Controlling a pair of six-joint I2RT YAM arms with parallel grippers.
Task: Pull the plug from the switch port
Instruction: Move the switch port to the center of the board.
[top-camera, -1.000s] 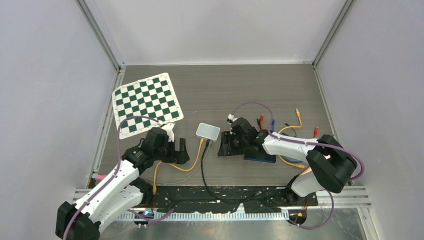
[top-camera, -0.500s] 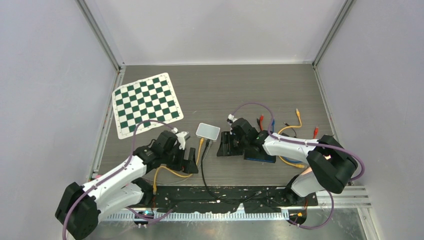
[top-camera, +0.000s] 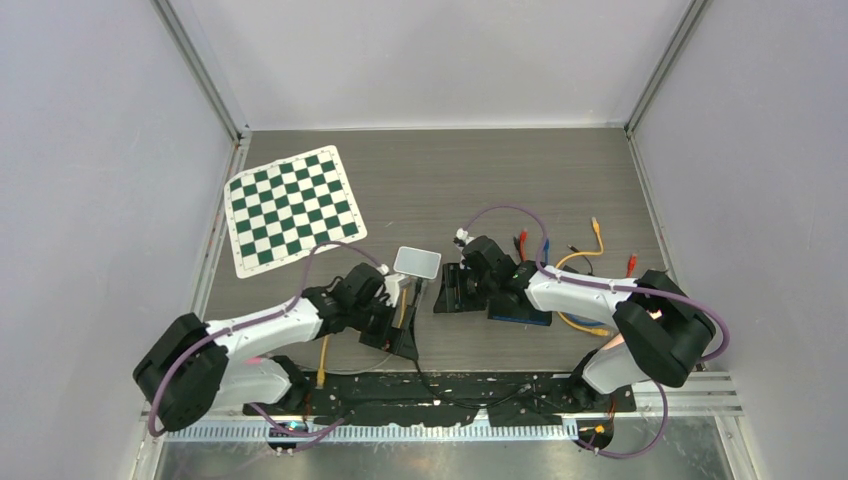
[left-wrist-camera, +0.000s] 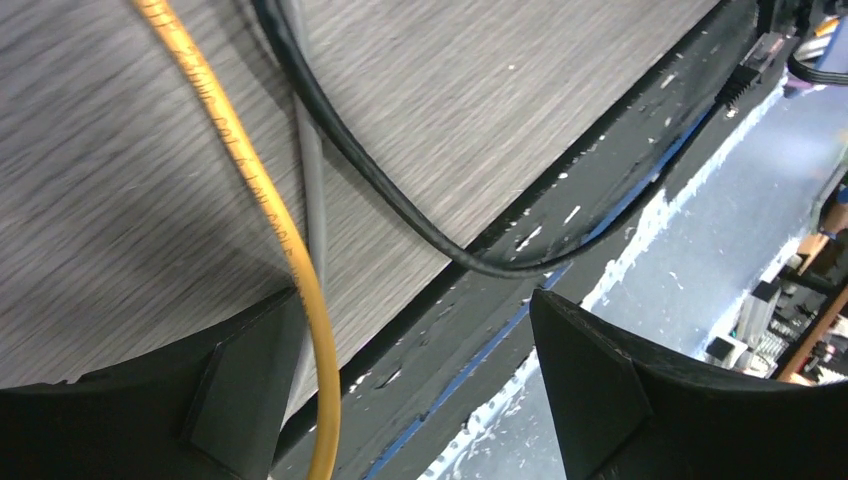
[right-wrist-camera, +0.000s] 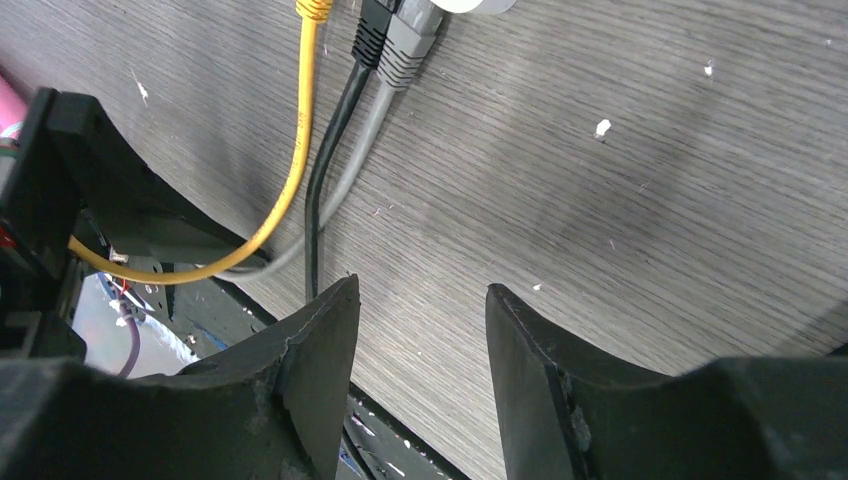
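The small white switch lies mid-table with three plugs in its near edge: yellow, black and grey. Their cables run toward the table's near edge. My left gripper hangs low over these cables, just in front of the switch. It is open; the yellow cable passes just inside its left finger, and the black cable curves across ahead of the tips. My right gripper rests open and empty on the table right of the switch, pointing at the plugs.
A green-and-white checkerboard lies at the back left. Loose cables with yellow and red plugs and a blue-edged block sit by the right arm. A black taped strip runs along the near edge.
The left arm has swung right, from beside the checkerboard to over the cables in front of the switch, and its jaws have narrowed somewhat. The right arm has stayed still.
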